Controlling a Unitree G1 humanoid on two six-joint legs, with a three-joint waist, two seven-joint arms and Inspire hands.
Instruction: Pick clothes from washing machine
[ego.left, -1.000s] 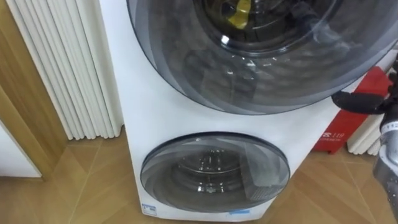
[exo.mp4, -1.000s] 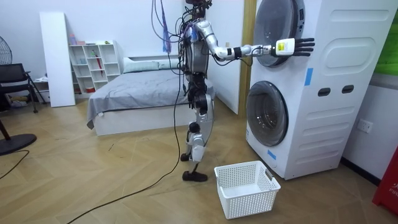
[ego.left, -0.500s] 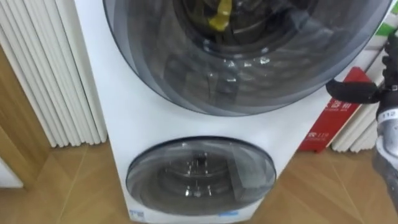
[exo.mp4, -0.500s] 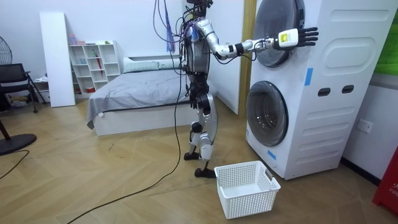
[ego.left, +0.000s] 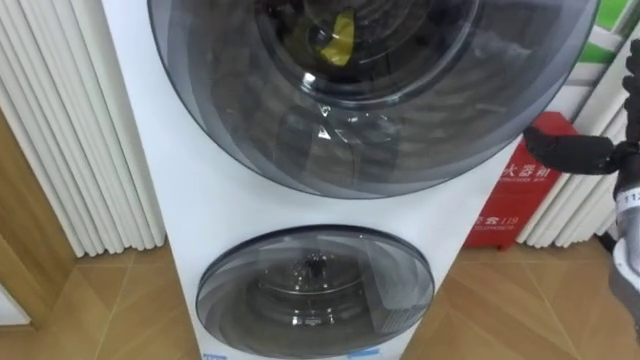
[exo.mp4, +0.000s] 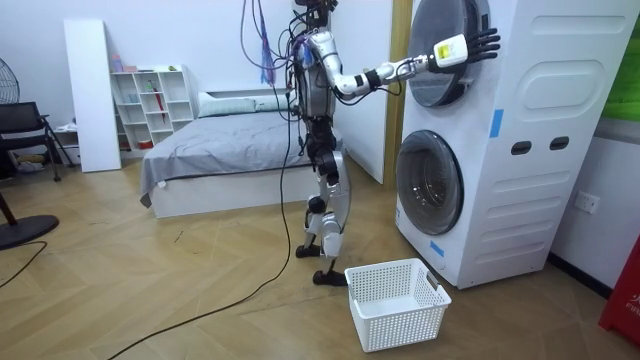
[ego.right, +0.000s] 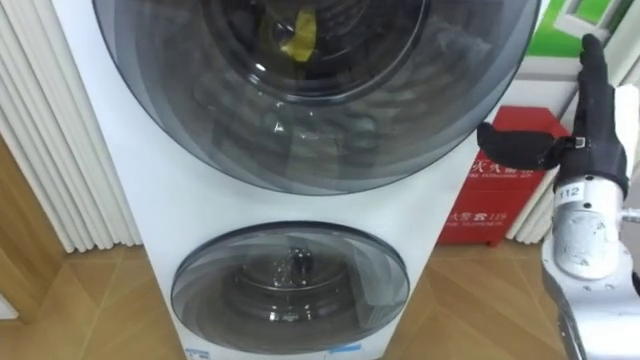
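Note:
The white washing machine (ego.left: 150, 200) is a stacked pair, and both round dark-glass doors are closed. Through the upper door (ego.left: 380, 100) a yellow piece of clothing (ego.left: 337, 38) shows inside the drum, among darker items. The lower door (ego.left: 315, 290) shows a bare metal drum. My right hand (ego.right: 597, 135) is raised just right of the upper door, open, fingers pointing forward and slightly up and thumb pointing toward the machine, holding nothing. In the room view that right hand (exo.mp4: 474, 44) hovers in front of the upper door (exo.mp4: 432, 90). I stand a step from the machine's front.
A white laundry basket (exo.mp4: 397, 300) sits on the wood floor by my feet, before the lower door. A red box (ego.right: 492, 190) stands against the wall to the right of the machine. White vertical slats (ego.left: 70, 130) are to its left. A bed (exo.mp4: 220, 150) lies behind me.
I have stepped closer to the machine, so the eye view has shifted. My right hand has risen slightly and is still around the upper door's middle.

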